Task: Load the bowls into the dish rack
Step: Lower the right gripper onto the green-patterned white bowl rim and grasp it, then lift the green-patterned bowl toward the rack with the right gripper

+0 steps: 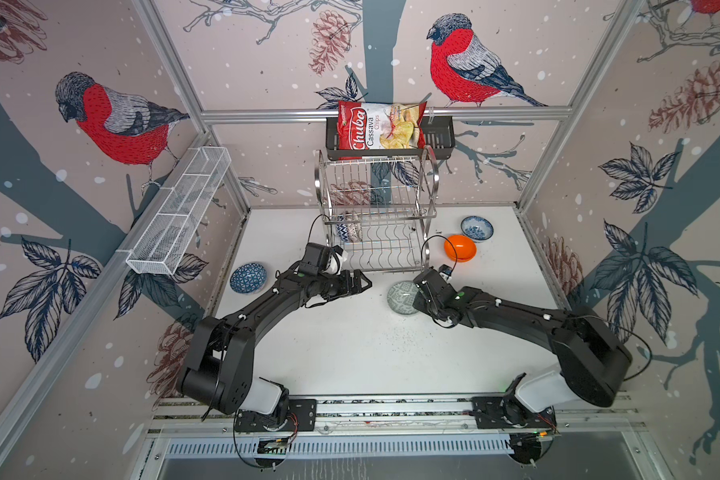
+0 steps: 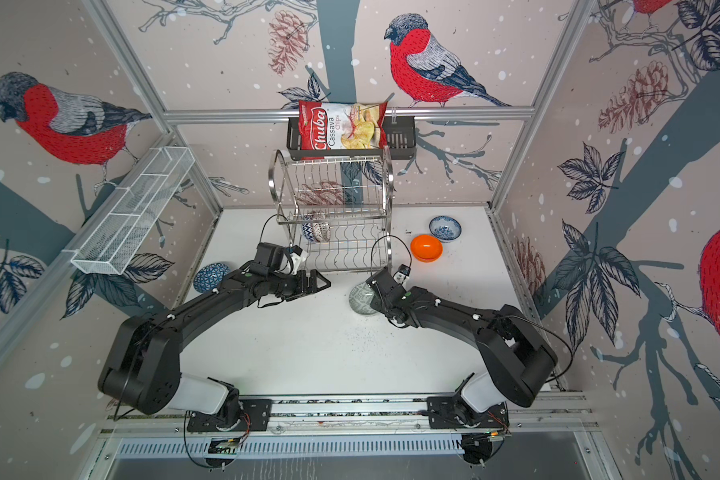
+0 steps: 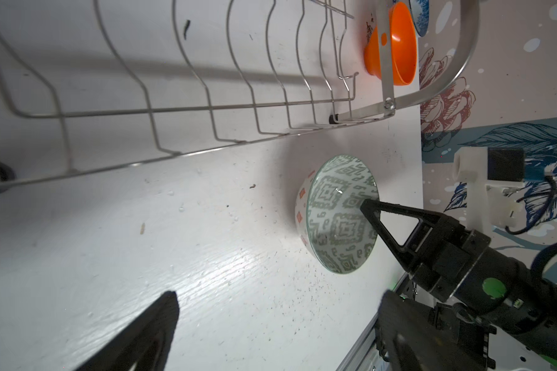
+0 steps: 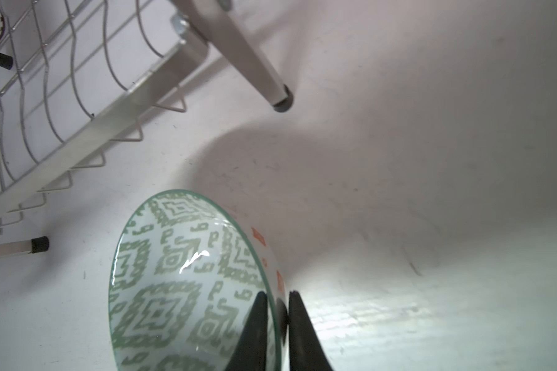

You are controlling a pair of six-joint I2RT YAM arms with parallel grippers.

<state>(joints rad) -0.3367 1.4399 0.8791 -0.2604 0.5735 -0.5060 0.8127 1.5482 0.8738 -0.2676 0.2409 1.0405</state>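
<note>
Closest in, the right gripper (image 4: 275, 298) has its jaws drawn narrow on the wall of the grey-green bowl (image 4: 187, 282), one finger inside the rim and the other outside. That bowl sits upright on the white desk (image 1: 350, 353), near the right front foot of the dish rack (image 1: 379, 199).

To the left of it and not touching it, the left gripper (image 1: 363, 283) hangs over the desk with its jaws spread wide and nothing between them, just in front of the rack's lower tier.

Two patterned bowls (image 1: 348, 229) stand on edge at the left end of that lower tier; the upper tier holds no bowl.

On the desk to the right of the rack lie the orange bowl (image 1: 460, 248) and, just behind it, the white-blue bowl (image 1: 477, 228). The dark blue bowl (image 1: 248, 277) lies at the desk's left edge, beside the left arm.

Above the rack, a chips bag (image 1: 381, 124) leans in a black basket (image 1: 441, 139).
</note>
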